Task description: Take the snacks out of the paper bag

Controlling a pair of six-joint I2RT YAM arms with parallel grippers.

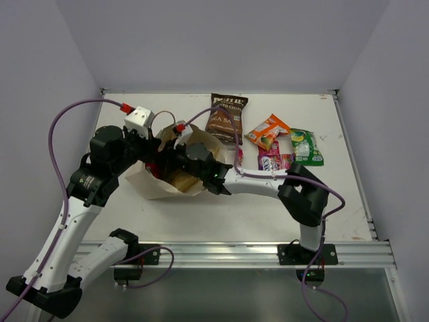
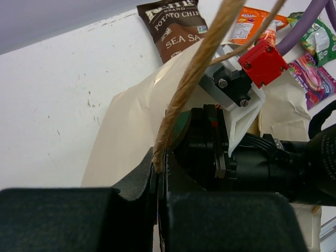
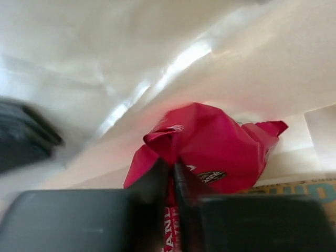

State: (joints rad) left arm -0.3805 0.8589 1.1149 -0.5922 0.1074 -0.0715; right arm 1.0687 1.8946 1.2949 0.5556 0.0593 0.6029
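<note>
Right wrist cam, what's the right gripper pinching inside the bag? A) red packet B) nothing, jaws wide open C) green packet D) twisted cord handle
A: the right gripper is closed on a fold of the red packet, inside the paper bag.

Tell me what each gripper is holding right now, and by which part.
The left gripper pinches the paper bag by its cord handle. The right gripper, inside the bag, pinches a red packet by its near edge.
</note>
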